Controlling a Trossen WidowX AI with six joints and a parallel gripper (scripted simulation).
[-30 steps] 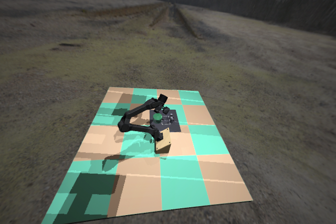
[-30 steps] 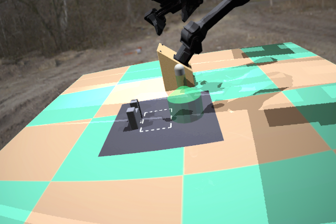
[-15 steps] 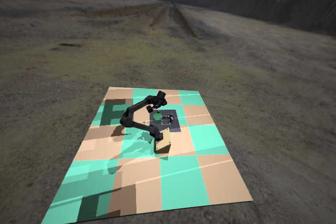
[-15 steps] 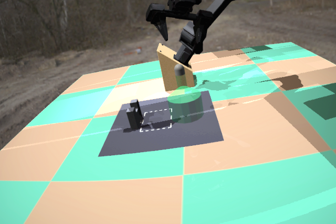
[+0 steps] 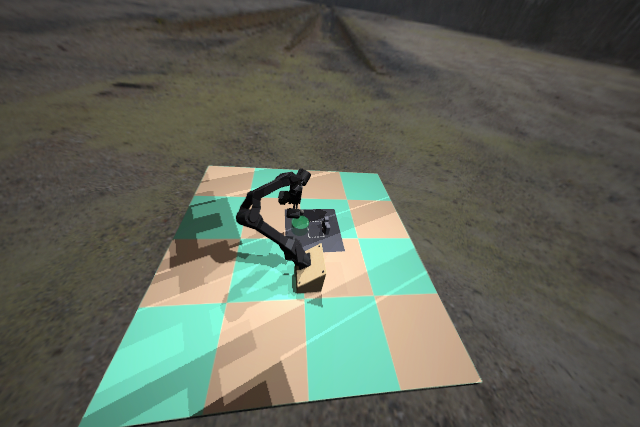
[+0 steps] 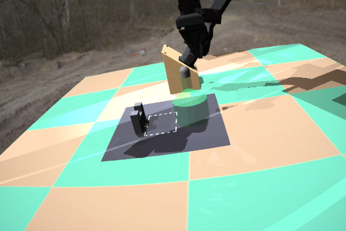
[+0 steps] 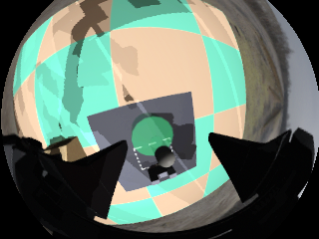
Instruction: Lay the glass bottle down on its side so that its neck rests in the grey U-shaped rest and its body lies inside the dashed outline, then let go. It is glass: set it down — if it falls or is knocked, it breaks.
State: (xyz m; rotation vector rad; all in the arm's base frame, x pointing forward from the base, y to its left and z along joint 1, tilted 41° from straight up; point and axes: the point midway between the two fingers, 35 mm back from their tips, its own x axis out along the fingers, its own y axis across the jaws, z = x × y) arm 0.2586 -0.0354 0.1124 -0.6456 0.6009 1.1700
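The green glass bottle point(image 5: 299, 224) point(image 6: 191, 112) point(image 7: 151, 128) stands upright on the dark mat point(image 5: 334, 244) point(image 6: 216, 140) point(image 7: 105, 124), its neck and dark grey rounded top pointing up. The dashed outline point(image 6: 176, 113) point(image 7: 144, 169) lies beside the body, between it and the grey U-shaped rest point(image 5: 326, 226) point(image 6: 135, 122) point(image 7: 156, 171). My gripper point(image 7: 167, 141) is open and empty, above the bottle and pointing down; in the wrist view the bottle shows between its spread fingers. In the exterior view the fingers overlap, so their exact gap over the neck is hard to tell.
The tan wedge-shaped arm base point(image 5: 311, 275) point(image 6: 181, 78) point(image 7: 73, 149) stands beyond the mat in the exterior view, behind the bottle's neck. The checkered table point(image 5: 356, 350) point(image 6: 111, 209) extends around the mat. Dark arm shadows cross the mat and table.
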